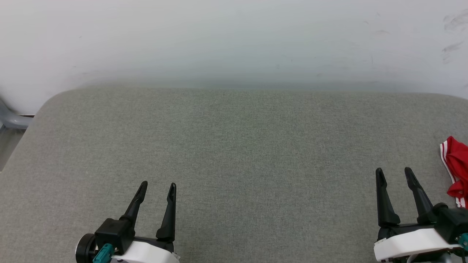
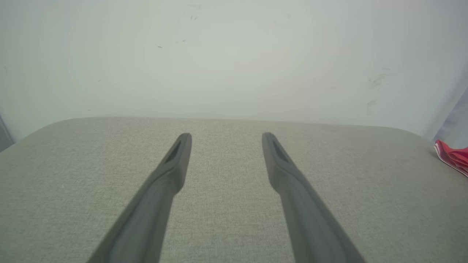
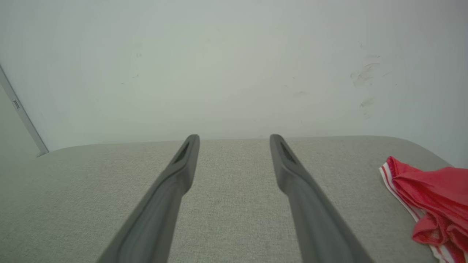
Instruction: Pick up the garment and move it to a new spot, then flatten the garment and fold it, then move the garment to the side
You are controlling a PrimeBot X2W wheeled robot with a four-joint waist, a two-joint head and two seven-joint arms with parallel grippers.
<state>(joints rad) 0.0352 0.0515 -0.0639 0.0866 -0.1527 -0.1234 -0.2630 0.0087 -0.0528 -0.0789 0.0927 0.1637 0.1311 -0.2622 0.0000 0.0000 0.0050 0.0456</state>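
Observation:
The garment (image 1: 457, 164) lies crumpled at the far right edge of the grey padded table (image 1: 234, 146), red with red-white striped trim; most of it runs out of the picture. It also appears at the right of the right wrist view as the garment (image 3: 431, 197), and as a small red corner of the garment (image 2: 451, 157) in the left wrist view. My right gripper (image 1: 394, 172) stands open just left of it, apart from the cloth. My left gripper (image 1: 158, 186) is open at the lower left, nothing between its fingers.
A white wall (image 1: 234, 40) rises behind the table's far edge. A grey object (image 1: 11, 118) sits off the table's left corner. The table has rounded far corners.

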